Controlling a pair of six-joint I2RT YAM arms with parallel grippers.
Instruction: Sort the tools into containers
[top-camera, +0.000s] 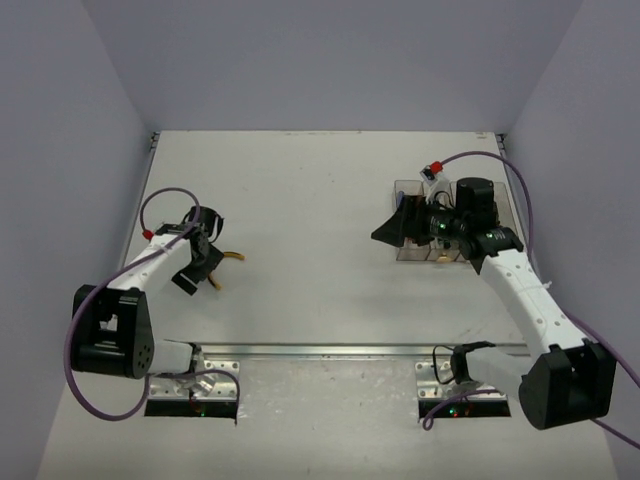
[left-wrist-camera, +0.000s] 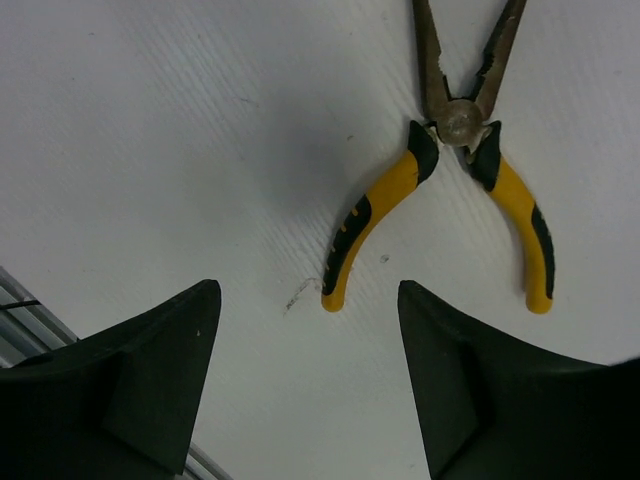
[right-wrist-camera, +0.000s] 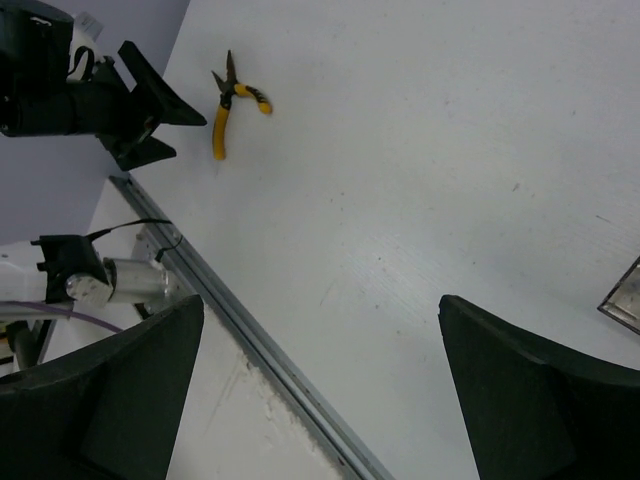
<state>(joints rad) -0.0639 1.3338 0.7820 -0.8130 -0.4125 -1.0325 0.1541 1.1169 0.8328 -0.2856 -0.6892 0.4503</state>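
Yellow-handled pliers lie on the white table with their jaws spread open. They also show in the top view and the right wrist view. My left gripper is open and empty, just short of the handle ends, above the table at the left. My right gripper is open and empty, pointing left over the containers. My right arm hides most of these brownish clear bins. Only one corner shows in the right wrist view. No other tools are in view.
A metal rail runs along the table's near edge, with the arm bases on its near side. Grey walls close in the back and both sides. The left gripper shows far off in the right wrist view.
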